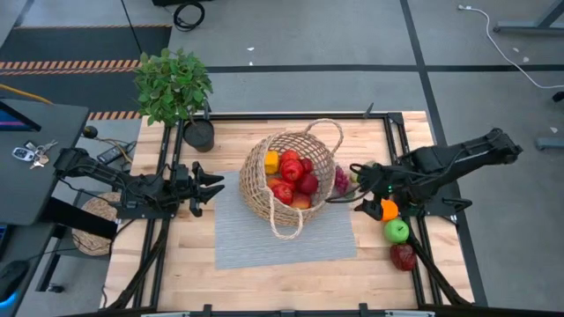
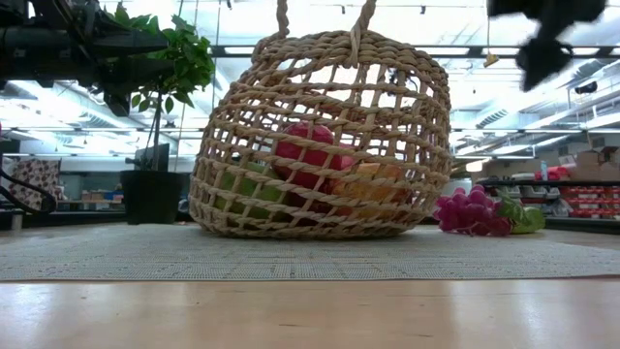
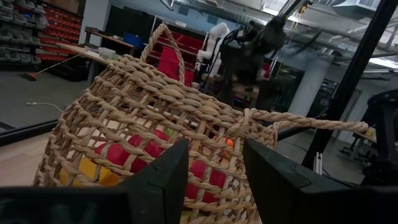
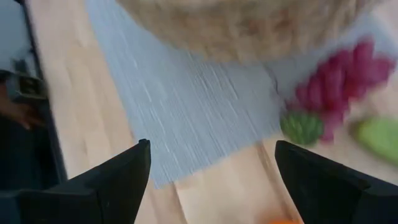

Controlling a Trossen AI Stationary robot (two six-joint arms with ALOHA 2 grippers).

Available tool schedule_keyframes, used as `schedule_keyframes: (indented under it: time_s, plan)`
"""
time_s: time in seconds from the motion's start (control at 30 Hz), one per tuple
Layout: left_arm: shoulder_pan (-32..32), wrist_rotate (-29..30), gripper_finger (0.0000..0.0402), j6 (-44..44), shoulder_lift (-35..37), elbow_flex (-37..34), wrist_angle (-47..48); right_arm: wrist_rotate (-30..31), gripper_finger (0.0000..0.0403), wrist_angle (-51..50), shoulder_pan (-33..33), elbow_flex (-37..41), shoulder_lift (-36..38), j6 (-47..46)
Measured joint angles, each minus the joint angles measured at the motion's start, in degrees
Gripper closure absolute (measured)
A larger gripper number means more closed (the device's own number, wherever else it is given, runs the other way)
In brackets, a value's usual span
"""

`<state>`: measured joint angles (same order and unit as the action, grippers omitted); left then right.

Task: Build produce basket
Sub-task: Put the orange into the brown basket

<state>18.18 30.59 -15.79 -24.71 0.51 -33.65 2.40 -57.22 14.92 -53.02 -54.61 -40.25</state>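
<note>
The tan wicker basket [image 1: 264, 189] stands on its base on a grey mat [image 1: 264, 242], with red apples [image 1: 293, 172] and a yellow pepper [image 1: 271, 162] inside. My left gripper [image 1: 214, 185] is open, level, a short way left of the basket; its wrist view looks at the basket's wall [image 3: 124, 118] past the open left gripper [image 3: 214, 180]. My right gripper [image 1: 361, 198] is open and empty above the purple grapes [image 1: 341, 180] at the basket's right. The open right gripper [image 4: 211, 180] looks down on the mat, the grapes [image 4: 339, 78] and a green piece [image 4: 378, 138].
An orange [image 1: 389, 210], a green apple [image 1: 396, 231] and a red apple [image 1: 403, 256] lie on the wood near the table's right edge. A leafy plant in a black pot [image 1: 199, 134] stands at the far left. The near part of the mat and table is free.
</note>
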Motion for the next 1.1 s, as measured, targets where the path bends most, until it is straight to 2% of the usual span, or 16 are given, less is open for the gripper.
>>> schedule_keyframes:
  time_s: [0.1, 0.2, 0.37, 0.6, 1.1]
  plan:
    - [0.0, 0.0, 0.0241, 0.0, 0.0, 0.0, 0.0, -2.0, 0.0056, -0.7, 0.0, 6.4, 1.4, -0.8]
    - [0.0, 0.0, 0.0241, 0.0, 0.0, 0.0, 0.0, -6.7, 0.0056, -0.7, 0.1, 11.5, 0.9, -1.6]
    - [0.0, 0.0, 0.0241, 0.0, 0.0, 0.0, 0.0, -12.4, 0.0056, -5.5, -0.4, 13.8, -4.3, -2.7]
    - [0.0, 0.0, 0.0241, 0.0, 0.0, 0.0, 0.0, -8.2, 0.0056, -8.5, -0.4, 13.8, -10.9, 2.0]
    - [0.0, 0.0, 0.0241, 0.0, 0.0, 0.0, 0.0, -5.1, 0.0057, -9.8, -0.7, 13.7, -23.0, 12.9]
